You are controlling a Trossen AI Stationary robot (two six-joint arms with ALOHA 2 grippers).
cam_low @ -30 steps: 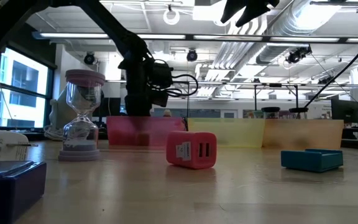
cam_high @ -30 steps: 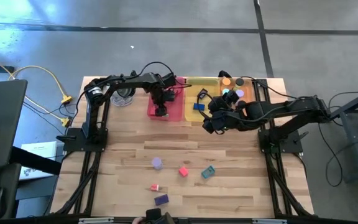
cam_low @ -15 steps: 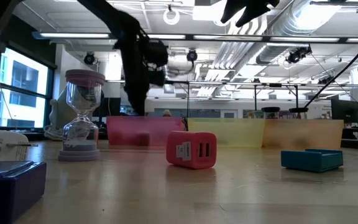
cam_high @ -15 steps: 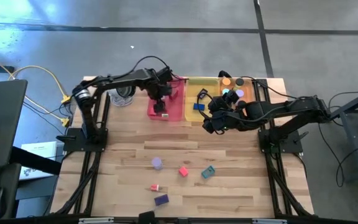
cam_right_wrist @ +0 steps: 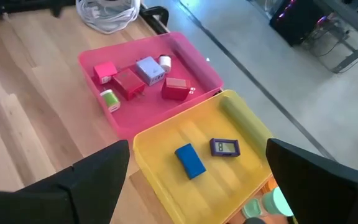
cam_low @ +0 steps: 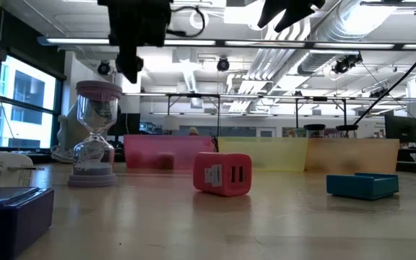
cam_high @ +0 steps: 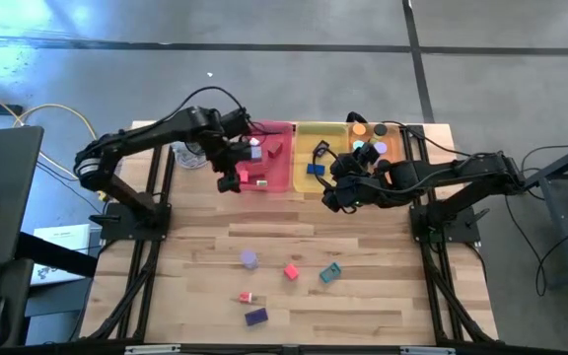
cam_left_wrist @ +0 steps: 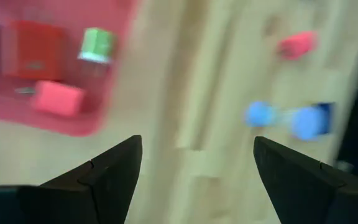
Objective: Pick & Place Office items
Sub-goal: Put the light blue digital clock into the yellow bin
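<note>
My left gripper (cam_high: 228, 182) (cam_left_wrist: 197, 149) hangs open and empty above the table, just off the pink tray's (cam_high: 282, 170) left near corner; the low view shows it (cam_low: 128, 68) raised high. My right gripper (cam_high: 331, 200) (cam_right_wrist: 197, 155) waits open and empty at the yellow tray's (cam_high: 309, 143) near edge. Loose on the near table lie a lavender hourglass (cam_high: 249, 258), a red block (cam_high: 290, 270) (cam_low: 222, 173), a teal block (cam_high: 330, 273) (cam_low: 362, 185), a small pink piece (cam_high: 247, 297) and a purple block (cam_high: 255, 317). The pink tray holds red and pink blocks (cam_right_wrist: 128, 83) and a green-capped piece (cam_right_wrist: 109, 98).
An orange tray (cam_high: 390, 128) with round-capped pieces sits at the far right, beside the yellow tray holding a blue block (cam_right_wrist: 189, 160). The hourglass (cam_low: 96, 133) (cam_high: 195, 153) stands well in front of the pink tray. Bare wood lies between the trays and the loose pieces.
My left gripper has risen out of the pink tray and swung toward the table's left and slightly toward the near edge. A pink block now shows in the tray's near end where the gripper stood. My right arm has kept still.
</note>
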